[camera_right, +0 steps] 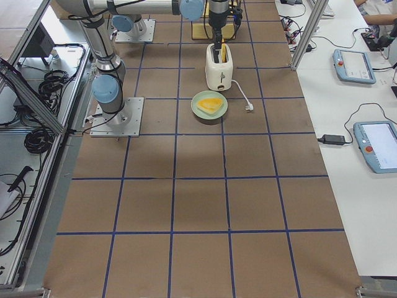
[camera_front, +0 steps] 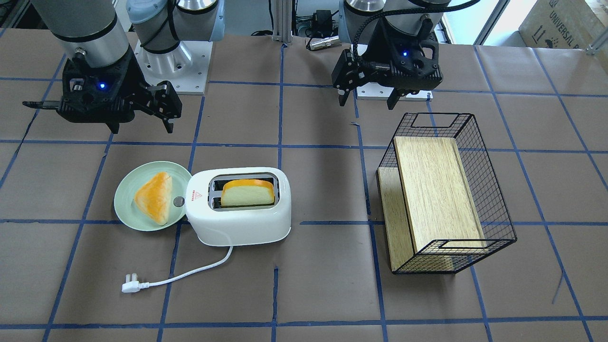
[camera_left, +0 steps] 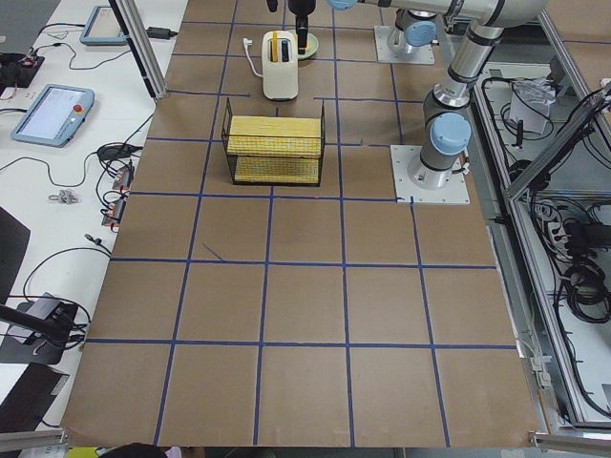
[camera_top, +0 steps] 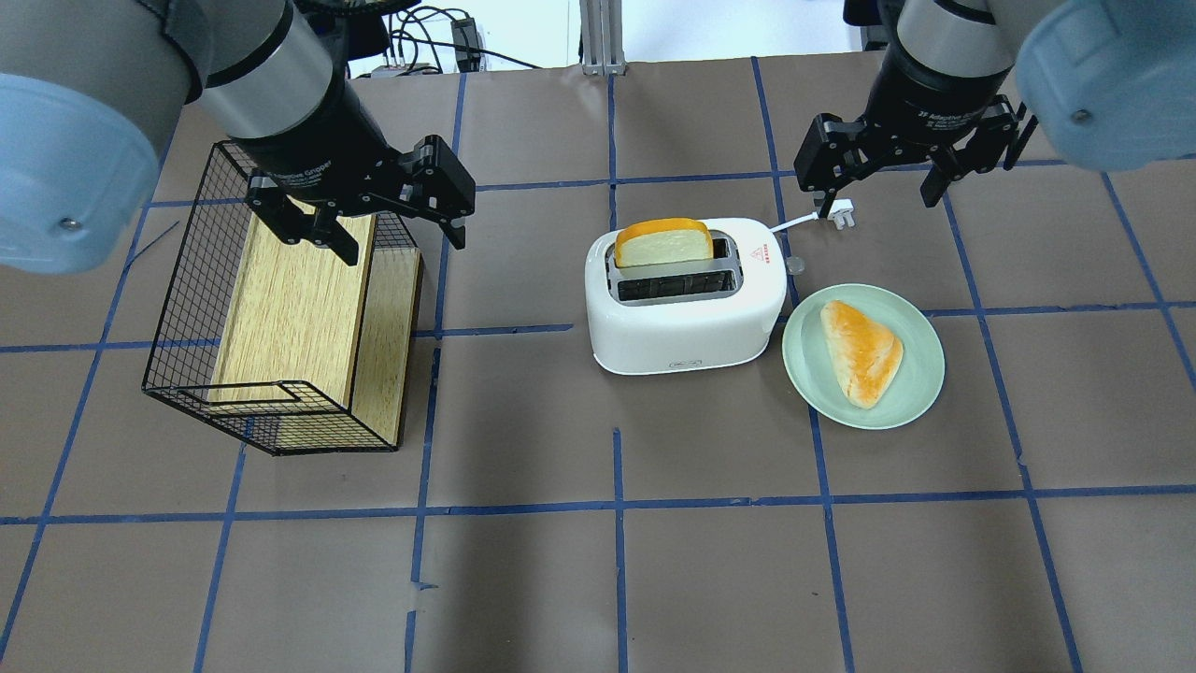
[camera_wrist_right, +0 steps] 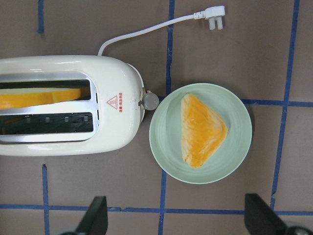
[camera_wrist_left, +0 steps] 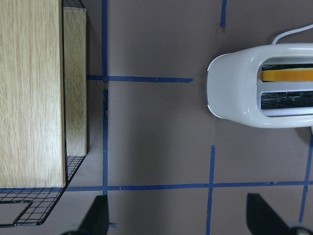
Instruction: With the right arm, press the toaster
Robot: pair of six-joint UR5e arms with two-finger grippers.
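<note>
The right arm's jaws hang spread, only their tips showing in its wrist view, which crops one end of the toaster, standing apart at their 8 o'clock overhead. The left arm's jaws are spread too.

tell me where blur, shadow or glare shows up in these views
Overhead: the right arm sits close to the lens, soft and oversized; faint shadow bands cross the table. Right wrist: sharp, with only a mild sheen on the toaster and no blown-out glare. Left wrist: sharp too, evenly lit.
</note>
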